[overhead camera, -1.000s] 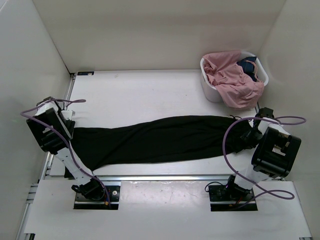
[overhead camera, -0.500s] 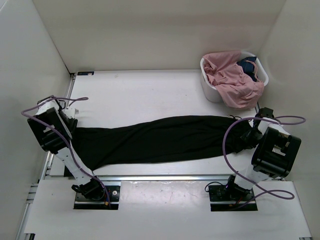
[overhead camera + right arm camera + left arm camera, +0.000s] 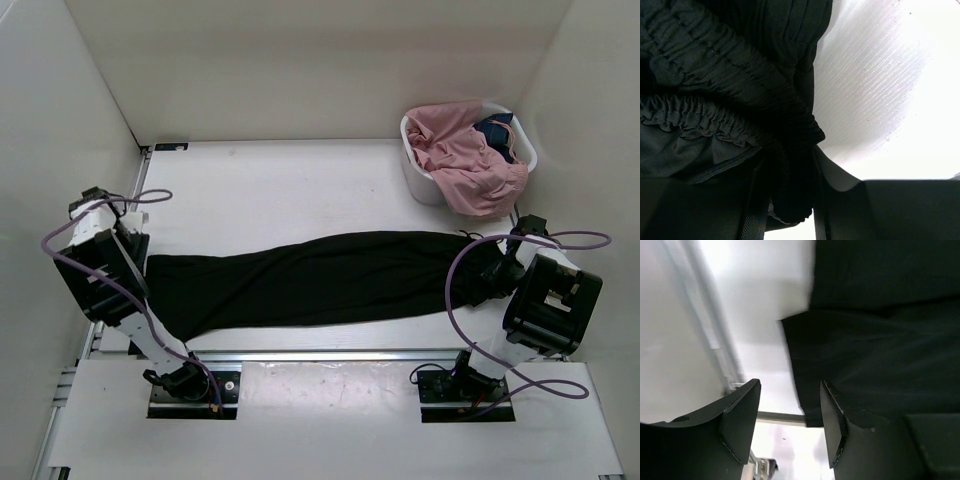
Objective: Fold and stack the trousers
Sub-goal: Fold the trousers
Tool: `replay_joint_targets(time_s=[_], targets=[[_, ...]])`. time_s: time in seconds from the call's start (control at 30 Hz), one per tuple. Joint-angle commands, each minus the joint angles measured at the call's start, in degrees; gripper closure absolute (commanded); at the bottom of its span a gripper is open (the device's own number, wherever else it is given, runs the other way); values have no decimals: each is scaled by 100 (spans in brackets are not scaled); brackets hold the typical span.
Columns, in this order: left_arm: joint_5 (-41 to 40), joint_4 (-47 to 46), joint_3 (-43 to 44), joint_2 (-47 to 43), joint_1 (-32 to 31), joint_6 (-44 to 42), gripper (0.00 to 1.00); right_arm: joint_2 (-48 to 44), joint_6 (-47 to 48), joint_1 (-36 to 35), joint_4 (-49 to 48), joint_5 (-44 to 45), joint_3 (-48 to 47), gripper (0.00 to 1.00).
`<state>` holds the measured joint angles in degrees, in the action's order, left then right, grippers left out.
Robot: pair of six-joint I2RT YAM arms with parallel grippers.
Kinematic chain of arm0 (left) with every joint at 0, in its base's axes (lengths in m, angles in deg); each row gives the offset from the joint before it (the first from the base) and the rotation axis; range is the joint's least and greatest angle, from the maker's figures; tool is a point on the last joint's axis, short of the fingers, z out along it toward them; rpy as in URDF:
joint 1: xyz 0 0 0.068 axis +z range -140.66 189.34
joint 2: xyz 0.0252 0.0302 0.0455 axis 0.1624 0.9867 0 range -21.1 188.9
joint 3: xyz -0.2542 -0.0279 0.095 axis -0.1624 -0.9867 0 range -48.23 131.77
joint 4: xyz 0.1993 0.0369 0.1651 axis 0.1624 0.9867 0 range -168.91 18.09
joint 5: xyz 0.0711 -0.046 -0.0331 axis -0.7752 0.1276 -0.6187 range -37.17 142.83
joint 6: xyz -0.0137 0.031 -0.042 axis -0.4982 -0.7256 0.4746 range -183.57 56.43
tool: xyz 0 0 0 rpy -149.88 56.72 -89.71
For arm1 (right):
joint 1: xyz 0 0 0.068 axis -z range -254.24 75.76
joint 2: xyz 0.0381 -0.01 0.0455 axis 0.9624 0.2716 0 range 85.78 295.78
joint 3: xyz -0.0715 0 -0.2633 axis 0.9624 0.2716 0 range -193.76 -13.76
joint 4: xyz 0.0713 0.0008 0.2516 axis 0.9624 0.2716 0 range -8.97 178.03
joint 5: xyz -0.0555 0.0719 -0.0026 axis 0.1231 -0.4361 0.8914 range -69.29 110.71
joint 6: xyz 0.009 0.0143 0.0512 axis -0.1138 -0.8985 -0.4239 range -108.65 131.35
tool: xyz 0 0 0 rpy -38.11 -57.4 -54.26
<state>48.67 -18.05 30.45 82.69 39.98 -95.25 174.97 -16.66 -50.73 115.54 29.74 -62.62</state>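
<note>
Black trousers (image 3: 320, 278) lie stretched flat across the table, leg ends at the left, elastic waistband at the right. My left gripper (image 3: 130, 240) is open and empty just above the leg hems; in the left wrist view the hem corner (image 3: 805, 390) lies below and between the open fingers (image 3: 742, 415). My right gripper (image 3: 497, 268) is shut on the gathered waistband (image 3: 790, 125), which bunches between its fingers in the right wrist view.
A white basket (image 3: 424, 180) at the back right holds pink clothing (image 3: 465, 155) and a dark item. White walls enclose the table on three sides. A metal rail (image 3: 320, 355) runs along the near edge.
My left gripper has lifted a little and is still just above the leg hems, which lie flat. The right arm has not moved.
</note>
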Motion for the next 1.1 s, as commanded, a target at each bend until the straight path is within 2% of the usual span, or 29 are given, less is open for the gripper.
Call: replay_joint_targets(time_s=[0.0,0.13,0.27,0.33,0.4,0.47,0.63,0.8,1.07], targets=[[-215,-223,-230,255,22,-22,38,-103,112,14,74,204,140,62],[-436,-724,-282,581,22,-22,35,-103,112,14,74,204,202,62],[370,-777,-124,704,22,-74,34,-103,112,14,22,204,254,62],[513,-830,-124,704,22,-75,38,-156,112,14,22,204,254,62],[452,-830,-186,757,22,4,48,-156,112,14,22,204,307,62],[381,-830,-405,827,22,4,65,-209,112,14,22,204,307,62],[328,-830,-669,591,22,-49,85,-209,164,14,22,204,307,62],[328,-690,-468,213,22,4,85,-209,164,14,22,151,307,62],[889,-5,709,-307,-83,57,85,-148,164,14,22,265,307,62]])
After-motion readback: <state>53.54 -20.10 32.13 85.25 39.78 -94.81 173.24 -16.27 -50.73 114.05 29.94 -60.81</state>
